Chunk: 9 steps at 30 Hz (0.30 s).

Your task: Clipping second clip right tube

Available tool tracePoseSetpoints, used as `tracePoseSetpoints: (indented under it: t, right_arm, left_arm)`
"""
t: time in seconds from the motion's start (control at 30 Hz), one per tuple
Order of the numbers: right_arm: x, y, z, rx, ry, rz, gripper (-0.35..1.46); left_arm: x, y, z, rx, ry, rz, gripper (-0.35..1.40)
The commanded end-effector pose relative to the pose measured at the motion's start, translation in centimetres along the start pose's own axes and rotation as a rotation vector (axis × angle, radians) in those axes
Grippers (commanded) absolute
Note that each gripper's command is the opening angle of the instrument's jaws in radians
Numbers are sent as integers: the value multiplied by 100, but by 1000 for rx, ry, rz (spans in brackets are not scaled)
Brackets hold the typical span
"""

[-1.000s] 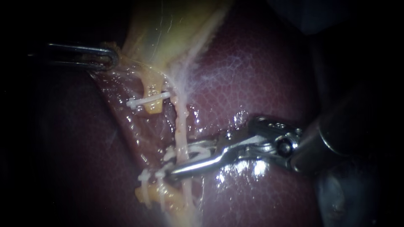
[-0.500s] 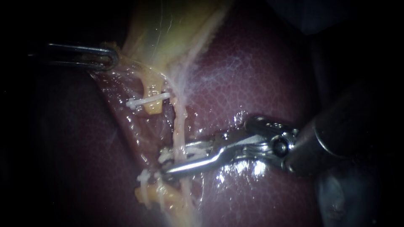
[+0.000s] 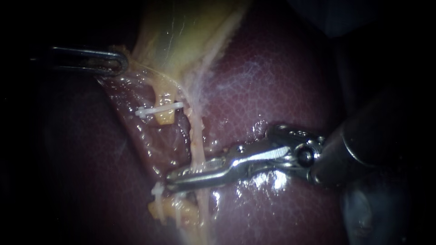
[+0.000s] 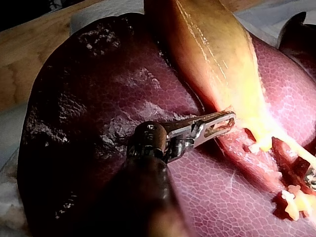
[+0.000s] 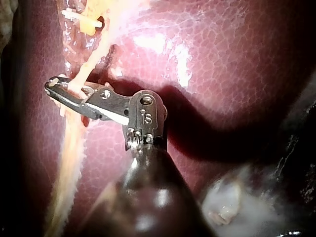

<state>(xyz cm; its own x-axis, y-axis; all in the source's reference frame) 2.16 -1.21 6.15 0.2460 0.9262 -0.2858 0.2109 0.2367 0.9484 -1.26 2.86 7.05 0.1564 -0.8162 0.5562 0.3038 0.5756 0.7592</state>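
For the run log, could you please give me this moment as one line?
right instrument: shut on right tube | left instrument: shut on gallbladder | left tube: carries a clip

Two instruments are in view, the left instrument (image 3: 120,64) and the right instrument (image 3: 172,178). Each ends in one pair of jaws, making four jaws in all. There is one liver (image 3: 281,77) and one gallbladder (image 3: 181,31). Two tubes run down from the gallbladder: the left tube (image 3: 164,115), short and yellow, and the right tube (image 3: 196,136), thin and pale. Two white clips show plainly, an upper clip (image 3: 154,110) across the left tube and a lower clip (image 3: 157,189) beside a single yellow lump (image 3: 175,211). Other white specks near it are too unclear to count.
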Motion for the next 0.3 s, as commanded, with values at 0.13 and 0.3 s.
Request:
tracePoseSetpoints:
  t: [0.13,0.3]
  right_arm:
    - [0,0,0,0,1,-1,-35]
    - [0,0,0,0,1,-1,-35]
  left_arm:
    - [0,0,0,0,0,0,-35]
    - [0,0,0,0,0,0,-35]
